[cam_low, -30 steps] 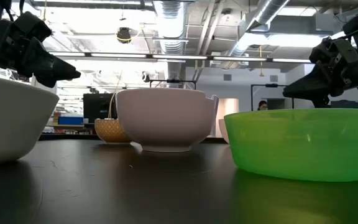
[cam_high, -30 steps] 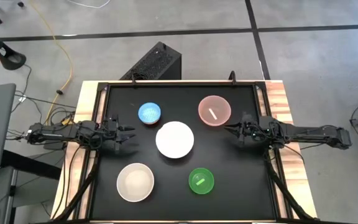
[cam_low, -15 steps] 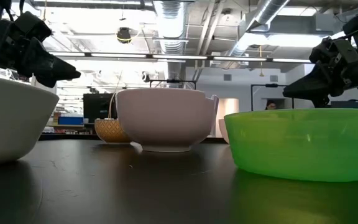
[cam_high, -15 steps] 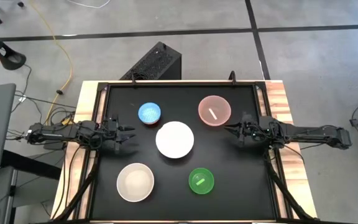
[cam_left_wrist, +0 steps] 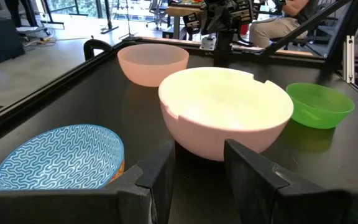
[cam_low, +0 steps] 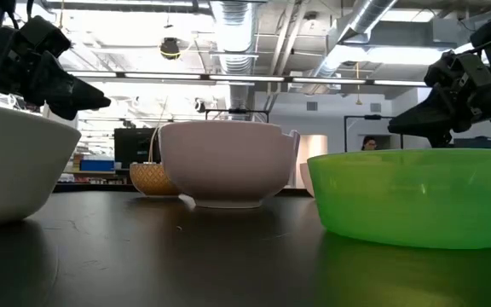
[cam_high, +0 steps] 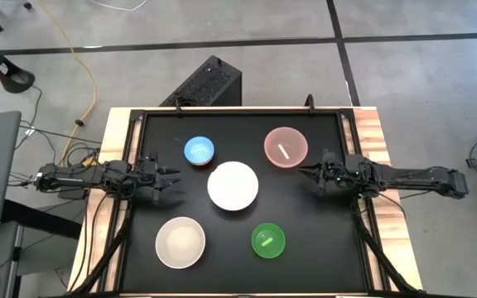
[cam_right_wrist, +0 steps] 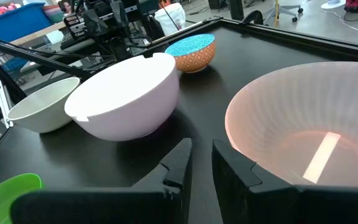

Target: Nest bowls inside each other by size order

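Five bowls stand upright on their bases on the black table top (cam_high: 321, 248): a large white bowl (cam_high: 233, 185) in the middle, a cream-white bowl (cam_high: 180, 242) near left, a translucent pink bowl (cam_high: 286, 146) far right, a bright green bowl (cam_high: 267, 240) near right, and a small bowl with a blue-patterned inside and an orange outside (cam_high: 199, 151) far left. My left gripper (cam_high: 175, 183) is open and empty, left of the white bowl. My right gripper (cam_high: 304, 172) is open and empty, just near of the pink bowl and right of the white bowl.
A raised black rim (cam_high: 238, 111) runs around the table top, with wooden strips (cam_high: 383, 149) outside it. Free table surface lies between the bowls. In the left wrist view the white bowl (cam_left_wrist: 225, 112) stands straight ahead, with the blue bowl (cam_left_wrist: 61, 165) beside it.
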Robot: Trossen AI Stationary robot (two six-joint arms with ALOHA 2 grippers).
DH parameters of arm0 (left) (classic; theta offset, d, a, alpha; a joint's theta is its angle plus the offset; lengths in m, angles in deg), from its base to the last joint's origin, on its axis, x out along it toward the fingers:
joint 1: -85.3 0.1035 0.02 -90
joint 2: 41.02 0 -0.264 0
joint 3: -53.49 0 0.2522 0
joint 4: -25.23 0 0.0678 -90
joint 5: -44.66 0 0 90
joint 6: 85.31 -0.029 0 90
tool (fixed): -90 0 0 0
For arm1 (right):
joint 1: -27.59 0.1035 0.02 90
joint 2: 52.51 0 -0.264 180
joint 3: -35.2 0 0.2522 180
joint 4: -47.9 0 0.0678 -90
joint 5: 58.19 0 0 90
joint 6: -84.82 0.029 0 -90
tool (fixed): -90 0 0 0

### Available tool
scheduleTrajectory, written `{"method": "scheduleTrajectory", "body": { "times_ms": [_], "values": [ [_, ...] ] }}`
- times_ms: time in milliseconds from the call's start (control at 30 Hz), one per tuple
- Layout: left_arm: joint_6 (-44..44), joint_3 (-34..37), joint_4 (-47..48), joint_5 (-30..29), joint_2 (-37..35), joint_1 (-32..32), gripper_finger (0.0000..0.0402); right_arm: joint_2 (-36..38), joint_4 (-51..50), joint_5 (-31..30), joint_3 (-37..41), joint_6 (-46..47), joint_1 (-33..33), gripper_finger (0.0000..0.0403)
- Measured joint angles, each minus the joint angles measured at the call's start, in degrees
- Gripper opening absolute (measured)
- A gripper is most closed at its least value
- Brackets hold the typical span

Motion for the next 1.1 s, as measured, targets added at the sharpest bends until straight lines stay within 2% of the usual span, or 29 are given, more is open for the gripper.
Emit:
{"method": "scheduleTrajectory", "body": {
  "times_ms": [300, 467, 600, 700, 767, 833, 1000, 1100],
  "values": [
    [-1.16, -0.02, -0.02, -0.13, -0.01, 0.02, 0.0128, 0.00, 0.02, -0.13, 0.01, -4.82, -0.38, 0.0082],
    [-5.18, 0.04, -0.68, -1.14, -0.02, 0.00, 0.0128, 0.00, 0.50, -0.14, 0.00, -2.96, -0.37, 0.0082],
    [-1.14, 0.10, -1.07, -1.15, -0.01, 0.00, 0.0128, 0.00, 6.07, -0.28, 0.00, -2.45, -0.37, 0.0082],
    [1.45, 0.13, -1.87, -1.76, -0.02, 0.02, 0.0128, 0.01, 11.51, -4.14, -0.27, -1.54, -0.80, 0.0082],
    [1.63, 0.13, -2.45, -4.19, 0.00, 0.04, 0.0128, -0.04, 13.07, -6.87, -1.10, -2.49, -1.70, 0.0082],
    [2.31, 0.13, -3.50, -6.60, 0.00, 0.04, 0.0128, -0.02, 14.21, -6.85, -2.52, -4.29, -2.55, 0.0082],
    [4.96, 0.13, -5.97, -14.22, 0.00, 0.06, 0.0128, -2.39, 13.46, -0.91, -8.14, -7.83, -3.85, 0.0082],
    [4.32, 0.13, -6.89, -18.89, -0.02, 0.07, 0.0128, -6.09, 5.40, -6.64, -13.49, -6.57, -4.88, 0.0083]
  ]
}}
